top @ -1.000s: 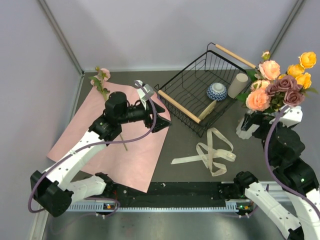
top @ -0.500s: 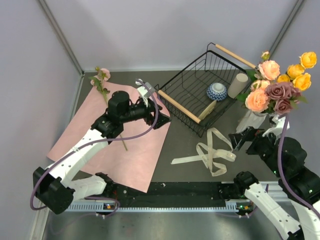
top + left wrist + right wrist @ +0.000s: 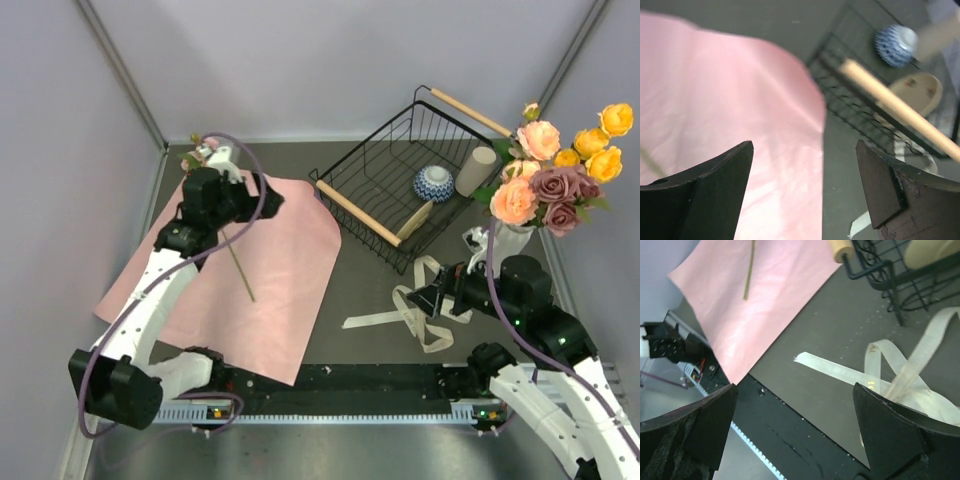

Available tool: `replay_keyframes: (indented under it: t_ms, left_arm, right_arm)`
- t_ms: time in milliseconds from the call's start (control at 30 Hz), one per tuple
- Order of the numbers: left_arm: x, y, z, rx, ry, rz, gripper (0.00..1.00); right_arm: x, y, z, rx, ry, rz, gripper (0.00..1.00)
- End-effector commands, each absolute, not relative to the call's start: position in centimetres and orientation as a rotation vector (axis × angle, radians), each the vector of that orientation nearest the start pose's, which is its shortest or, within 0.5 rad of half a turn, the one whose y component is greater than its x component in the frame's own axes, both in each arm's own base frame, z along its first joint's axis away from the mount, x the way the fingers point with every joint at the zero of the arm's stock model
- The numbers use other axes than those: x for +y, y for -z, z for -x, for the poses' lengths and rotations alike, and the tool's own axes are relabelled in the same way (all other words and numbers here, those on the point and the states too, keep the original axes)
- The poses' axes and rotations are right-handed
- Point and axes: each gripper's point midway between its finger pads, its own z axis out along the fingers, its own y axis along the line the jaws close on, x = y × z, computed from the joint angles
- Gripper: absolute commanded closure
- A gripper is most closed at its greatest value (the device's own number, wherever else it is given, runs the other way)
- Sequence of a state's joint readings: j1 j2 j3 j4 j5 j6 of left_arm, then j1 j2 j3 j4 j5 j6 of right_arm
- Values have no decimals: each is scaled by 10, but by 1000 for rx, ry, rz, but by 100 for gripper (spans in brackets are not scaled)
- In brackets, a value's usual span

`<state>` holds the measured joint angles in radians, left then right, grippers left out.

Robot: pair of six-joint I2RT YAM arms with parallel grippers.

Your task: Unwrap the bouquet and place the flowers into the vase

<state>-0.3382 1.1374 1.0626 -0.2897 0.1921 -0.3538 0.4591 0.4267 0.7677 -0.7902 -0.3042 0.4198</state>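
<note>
The left arm has swung away from the wire basket to the far-left corner of the wrapping paper, and the right arm has dropped back from the vase to hover well above the ribbon.

The left gripper is spread wide with nothing in it. Its arm is stretched out along the left wall, wrist turned so the fingers point right, toward the basket. Under it lies the last pink-flowered stem, flat on the paper, bloom at the far corner. The right gripper is fully spread and empty too, its arm folded in close, fingers aimed left.

The other flowers already stand in the vase at the right wall.

The danger is in that thin stem lying flat on thin paper. A pinch from above could well gather the sheet along with it, or slide off the stem altogether. Then there's the vase: it is crowded and top-heavy, so poking one more stem in carelessly might tip it or push a bloom out. The loose ribbon lies right under the right fingers, which could snag it.
</note>
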Motion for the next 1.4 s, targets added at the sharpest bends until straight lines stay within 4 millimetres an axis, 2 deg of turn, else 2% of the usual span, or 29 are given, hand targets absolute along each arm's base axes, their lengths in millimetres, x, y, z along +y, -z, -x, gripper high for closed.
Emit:
replay_keyframes:
  t_ms: [0, 67, 233, 267, 300, 400, 433, 467, 500, 533, 567, 600, 667, 800, 900, 967, 1067, 1233, 1367]
  left_arm:
    - [-84, -254, -348, 2058, 481, 329, 11]
    - [-63, -236, -348, 2105, 406, 411, 11]
    - [-14, -195, -365, 2212, 143, 529, 14]
    - [-10, -185, -375, 2244, 117, 541, 15]
    - [-4, -178, -376, 2278, 94, 561, 16]
    - [-4, -167, -397, 2348, 93, 584, 19]
    - [-2, -162, -397, 2386, 70, 593, 19]
    - [5, -155, -410, 2406, 9, 612, 20]
    - [9, -149, -415, 2422, -28, 619, 20]
    - [12, -139, -412, 2476, -64, 634, 20]
    - [19, -128, -423, 2503, -88, 661, 21]
    - [29, -121, -426, 2517, -105, 697, 23]
    - [36, -99, -432, 2559, -141, 724, 24]
    - [55, -81, -441, 2561, -217, 762, 29]
    - [59, -64, -445, 2572, -232, 767, 34]
    - [53, -51, -447, 2604, -182, 765, 39]
    - [50, -39, -449, 2624, -174, 769, 41]
    - [55, -37, -451, 2603, -210, 759, 49]
    - [57, -39, -454, 2592, -238, 738, 62]
  right_arm:
    - [169, -253, -141, 1941, -987, 390, 1]
    - [174, -257, -143, 1923, -1003, 420, 1]
    - [180, -268, -153, 1861, -1010, 437, 1]
    - [182, -273, -155, 1835, -1017, 438, 1]
    - [183, -272, -155, 1833, -1023, 440, 1]
    - [186, -273, -158, 1819, -1043, 441, 1]
    - [186, -272, -158, 1817, -1042, 436, 1]
    - [186, -271, -159, 1818, -1039, 435, 1]
    - [186, -268, -160, 1825, -1037, 433, 1]
    - [185, -267, -160, 1822, -1031, 432, 1]
    - [185, -267, -160, 1819, -1025, 434, 1]
    - [185, -264, -161, 1825, -1021, 432, 1]
    - [183, -263, -163, 1826, -1008, 426, 1]
    - [183, -264, -164, 1826, -1005, 419, 1]
    - [184, -264, -166, 1830, -1004, 416, 1]
    - [184, -263, -168, 1832, -999, 416, 1]
    - [187, -261, -171, 1846, -1004, 419, 1]
    - [189, -261, -173, 1844, -1015, 423, 1]
    - [188, -260, -172, 1840, -1013, 421, 1]
